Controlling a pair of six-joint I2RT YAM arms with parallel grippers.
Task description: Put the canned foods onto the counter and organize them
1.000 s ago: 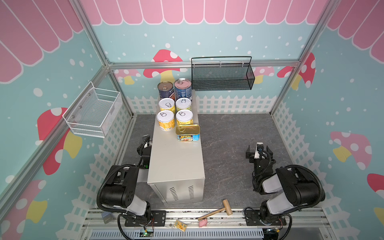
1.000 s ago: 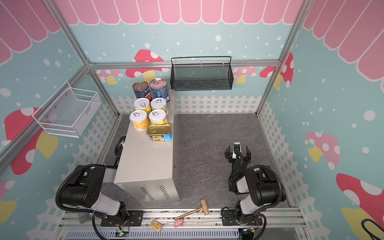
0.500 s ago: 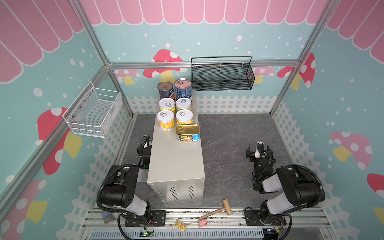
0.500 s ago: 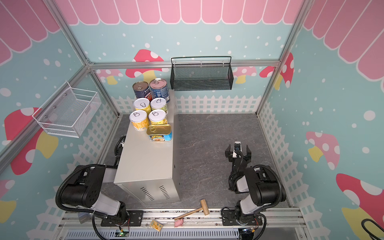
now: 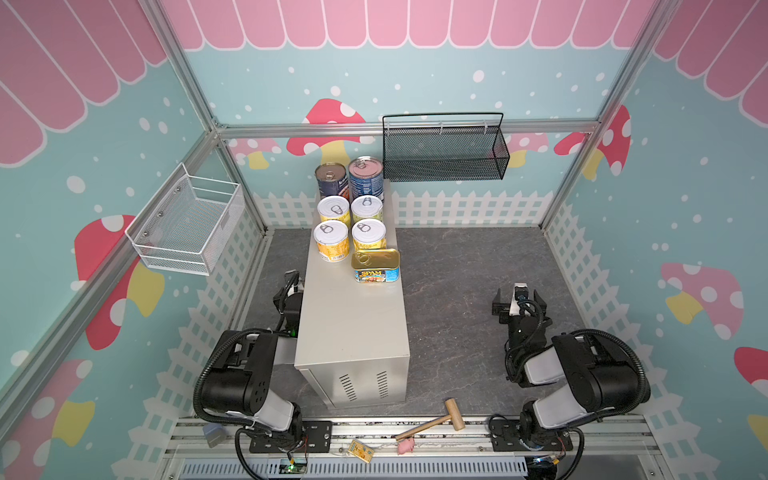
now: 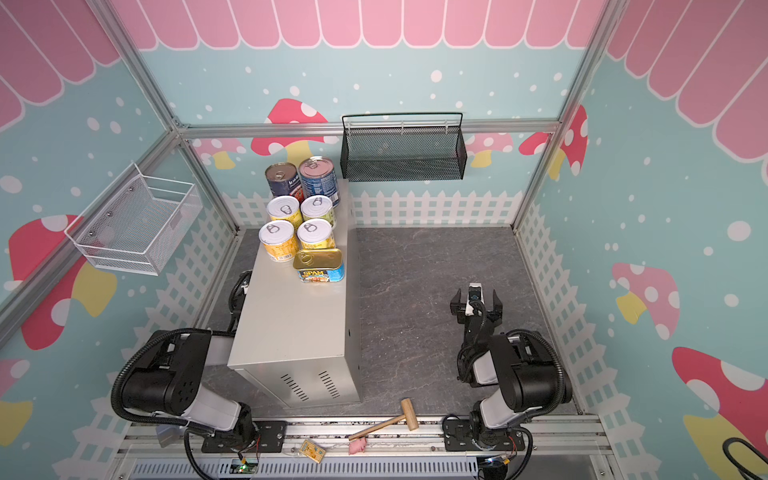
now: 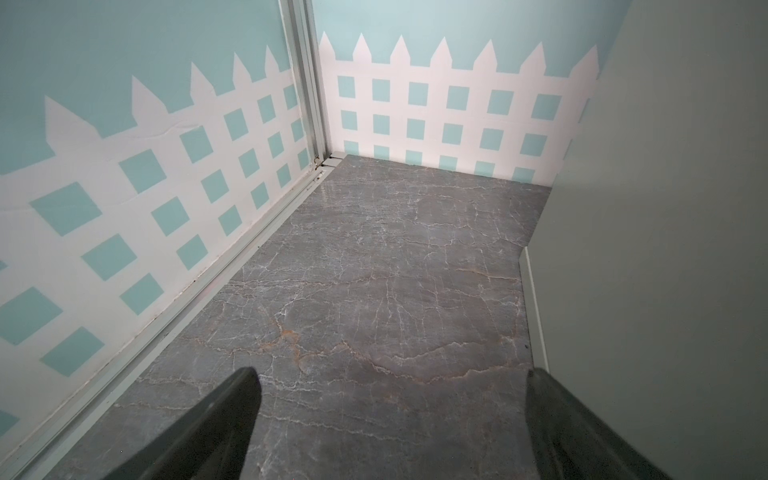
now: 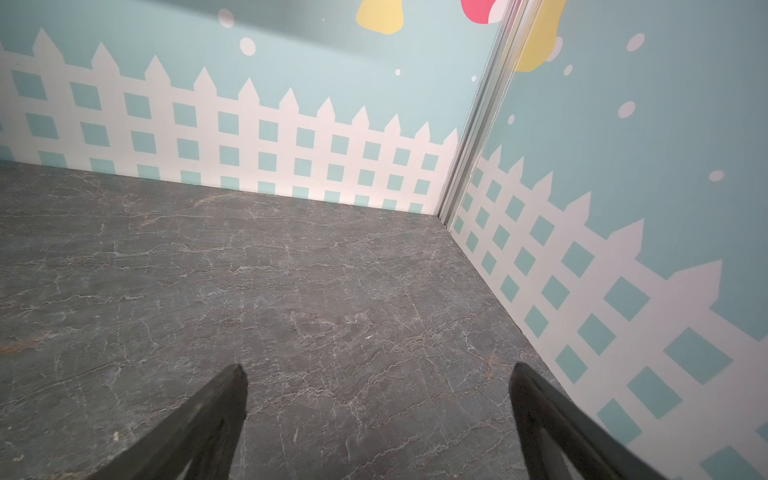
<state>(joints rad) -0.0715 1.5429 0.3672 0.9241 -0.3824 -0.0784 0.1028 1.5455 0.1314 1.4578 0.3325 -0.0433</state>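
Saw, upright at the far end of the long beige-grey metal counter: two tall dark-blue-label cans, four short yellow-label cans, one rectangular gold-topped SPAM tin. Judged all seven rigid, weighty, slick-sided; best pinched across the body. Found black mesh basket and white wire basket empty. Noted left gripper and right gripper spread wide, holding nothing.

Your left gripper and right gripper each point forward, nearly level, jaws spread wide; both arms sit folded low.
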